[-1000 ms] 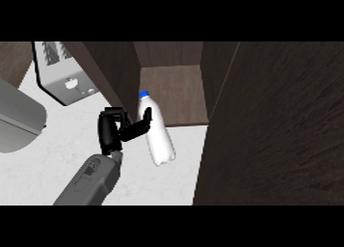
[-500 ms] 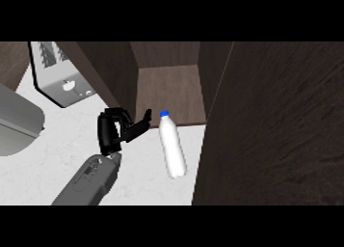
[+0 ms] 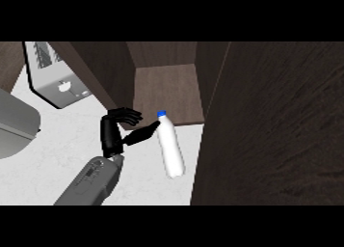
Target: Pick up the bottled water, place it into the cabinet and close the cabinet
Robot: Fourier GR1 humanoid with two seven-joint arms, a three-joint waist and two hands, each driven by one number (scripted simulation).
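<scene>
The bottled water [image 3: 171, 147] is a white bottle with a blue cap. It sits slanted over the white counter, cap toward the open cabinet [image 3: 167, 89], just in front of the cabinet's lower shelf edge. My left hand [image 3: 114, 130] is to the bottle's left. Its fingers are loosely bent and not wrapped round the bottle, while the thumb tip reaches out to the bottle's neck. The right hand does not show.
The cabinet's dark wooden door [image 3: 281, 125] stands open and fills the right side, close to the bottle. A silver toaster [image 3: 57, 82] stands at the back left. A large grey rounded object [image 3: 7, 128] is at the left edge, above the white counter [image 3: 53, 159].
Earlier the left hand's fingers were at the bottle. The bottle has since left the hand, shifting right and lower, and the hand stays to its left.
</scene>
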